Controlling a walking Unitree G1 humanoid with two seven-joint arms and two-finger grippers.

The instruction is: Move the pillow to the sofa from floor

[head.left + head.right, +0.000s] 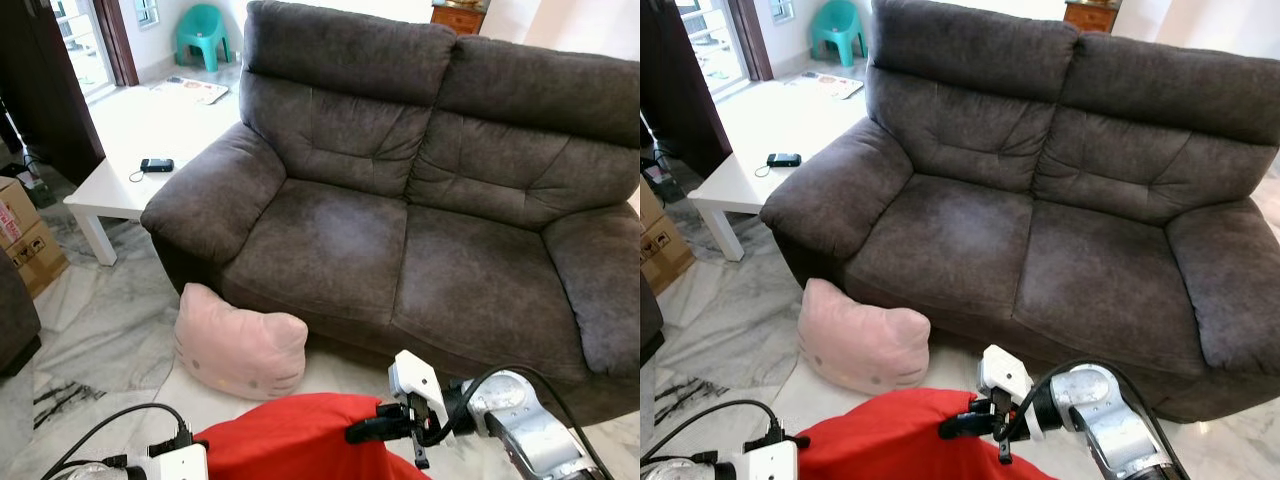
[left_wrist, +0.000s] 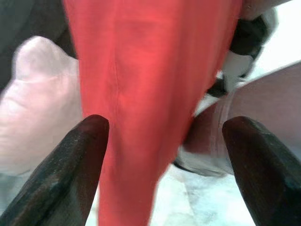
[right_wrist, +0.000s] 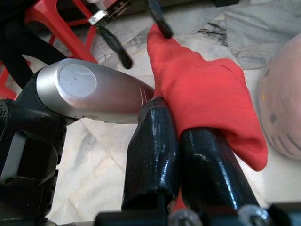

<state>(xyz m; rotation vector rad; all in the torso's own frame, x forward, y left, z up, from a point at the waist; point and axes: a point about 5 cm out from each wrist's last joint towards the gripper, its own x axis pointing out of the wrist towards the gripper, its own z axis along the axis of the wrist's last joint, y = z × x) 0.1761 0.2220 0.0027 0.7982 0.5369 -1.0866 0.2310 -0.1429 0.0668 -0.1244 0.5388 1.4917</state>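
A: Pink cat-face pillow, that's your task item. A red cloth is held up low in front of the robot, off the floor, short of the sofa (image 1: pixel 420 200).

B: Who's got the cloth?

A: Right gripper (image 3: pixel 181 165). In the right wrist view its two black fingers are pressed nearly together on a corner of the red fabric, so a narrow pinch. In the head views that gripper sits at the cloth's right edge.

B: Left one?

A: Left gripper (image 2: pixel 169 165) has its fingers spread wide, with the red cloth hanging between them but not gripped as far as you can see. The left fingertip (image 2: pixel 89 136) sits right at the fabric edge; can't tell if it touches.

B: What's around it?

A: Pink cat-face pillow (image 1: pixel 240 345) on the marble floor (image 1: pixel 110 330), leaning at the sofa's front base, below the left armrest. White low table (image 1: pixel 140 150) further left with a small black device (image 1: pixel 156 165) on it. Cardboard boxes (image 1: pixel 25 235) at the far left edge. Green chair (image 1: pixel 203 32) at the back.

B: Progress?

A: My read: pickup, carry and placement are left. Both seat cushions are bare. You need to grip the pillow, raise it over the seat front, reach forward and release. The one-corner pinch on the cloth looks weak; it could slip.
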